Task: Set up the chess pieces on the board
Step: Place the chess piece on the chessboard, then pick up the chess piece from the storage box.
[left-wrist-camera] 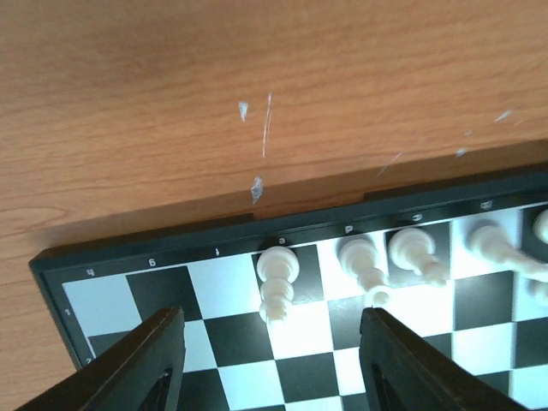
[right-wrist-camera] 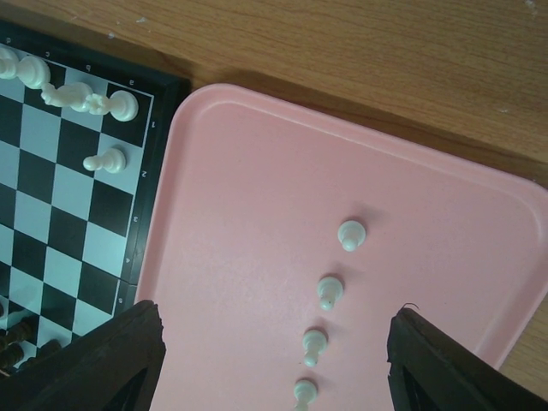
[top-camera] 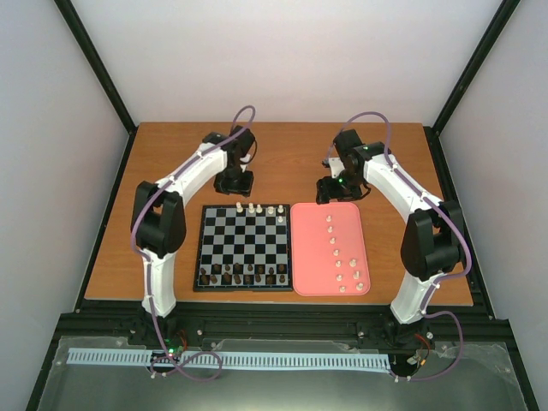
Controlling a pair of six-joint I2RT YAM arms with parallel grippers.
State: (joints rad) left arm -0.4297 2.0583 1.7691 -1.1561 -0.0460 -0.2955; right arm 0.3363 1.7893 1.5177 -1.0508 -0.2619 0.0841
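1. Top view: the board (top-camera: 243, 244) lay at mid-frame, with the pink tray (top-camera: 312, 257) just beside its right edge.
   - A handful of white pieces (top-camera: 257, 208) stood along the board's top row. Many more lay in a line down the tray, so I judged the white side less than half done.
   - Dark pieces (top-camera: 244, 274) filled the bottom rows.
   - The left gripper (top-camera: 233, 181) hung above the board's upper left. The right gripper (top-camera: 330, 190) hung above the tray's upper left corner.
   - Bare table (top-camera: 171, 171) gave open room toward the top of the frame.
2. Left wrist view: both fingers (left-wrist-camera: 154, 360) stood apart at the bottom of the frame with nothing held between them.
   - One white piece stood free on the edge row at centre, just past the tips, and others stood to its right.
   - The squares to its left were bare, which I took as the room left to fill.
   - The board's black rim crossed mid-frame, with wood above it.
3. Right wrist view: the fingers (right-wrist-camera: 111, 360) were spread wide and empty over the tray.
   - A line of small pieces stood at lower centre between them.
   - The tray's raised lip curved along the top and right. I judged it worth clearing on any low sideways move toward the board at upper left.
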